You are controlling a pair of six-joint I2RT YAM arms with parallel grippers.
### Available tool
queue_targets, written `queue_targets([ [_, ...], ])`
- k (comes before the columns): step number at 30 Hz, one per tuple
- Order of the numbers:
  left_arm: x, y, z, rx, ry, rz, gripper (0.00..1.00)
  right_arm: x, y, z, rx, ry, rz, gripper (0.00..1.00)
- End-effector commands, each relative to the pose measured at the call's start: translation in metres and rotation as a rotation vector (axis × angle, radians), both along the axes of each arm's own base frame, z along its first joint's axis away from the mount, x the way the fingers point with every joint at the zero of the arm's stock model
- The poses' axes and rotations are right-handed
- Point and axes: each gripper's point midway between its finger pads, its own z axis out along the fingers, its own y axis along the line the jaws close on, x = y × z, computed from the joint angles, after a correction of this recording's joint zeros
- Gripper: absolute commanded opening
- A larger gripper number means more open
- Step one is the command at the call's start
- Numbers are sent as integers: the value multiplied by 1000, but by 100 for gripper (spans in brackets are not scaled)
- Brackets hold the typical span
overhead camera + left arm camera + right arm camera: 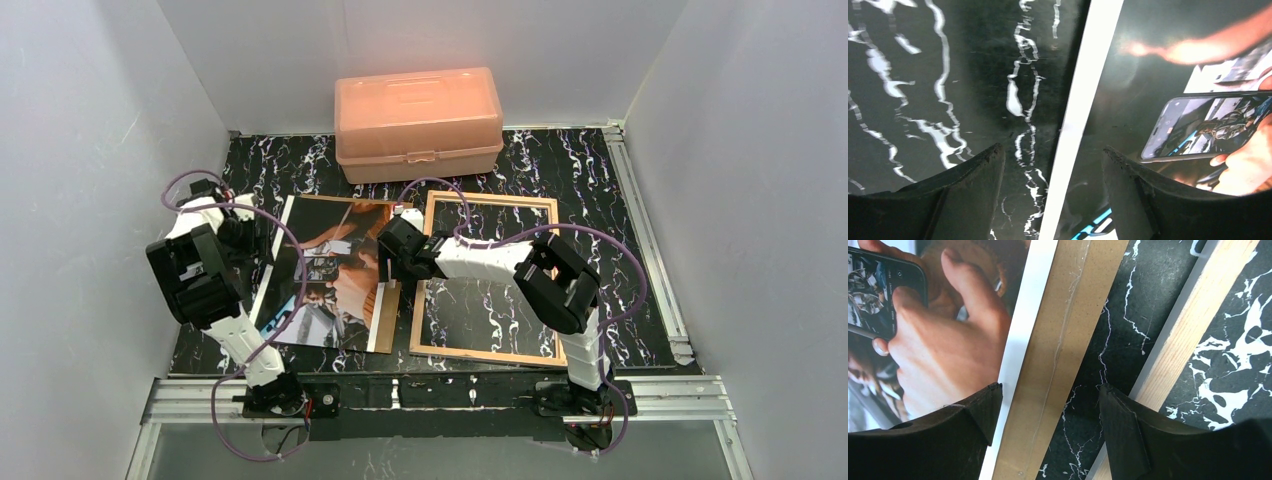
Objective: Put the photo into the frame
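Observation:
The photo [330, 275] lies face up left of centre on a brown backing board [386, 318], which sticks out along its right side. To its right the frame [490, 204] lies flat, tan wood side up. My left gripper [245, 238] is open over the photo's left edge. In the left wrist view the white border [1083, 100] runs between the fingers [975, 182], and nothing is held. My right gripper [392, 250] is open over the photo's right edge. Between its fingertips [990, 400] lie the white border [1020, 340], the board strip [1063, 340] and bare table. The frame rail [1193, 320] passes under its right finger.
An orange plastic box [418, 122] stands at the back centre. White walls close in the left, back and right sides. A metal rail [648, 250] runs along the table's right edge. The black marbled table [600, 180] shows around and inside the frame.

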Motion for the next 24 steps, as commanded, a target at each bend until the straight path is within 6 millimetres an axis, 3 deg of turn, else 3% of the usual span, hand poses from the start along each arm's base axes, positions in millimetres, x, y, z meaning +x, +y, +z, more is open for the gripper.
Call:
queue_targets([
  [1,-5,-16,-14,8,35,-34,64,-7,9,7,62,61,-24,79],
  [5,-8,-26,-29,-5,83,-38,47,-14,15,7,124,105,-57,79],
  [16,-18,-48,-38,-85,129,-62,30,-22,21,-1,192,170,-112,79],
  [24,-28,-60,-37,-106,156,-104,21,-21,10,-3,180,159,-145,79],
])
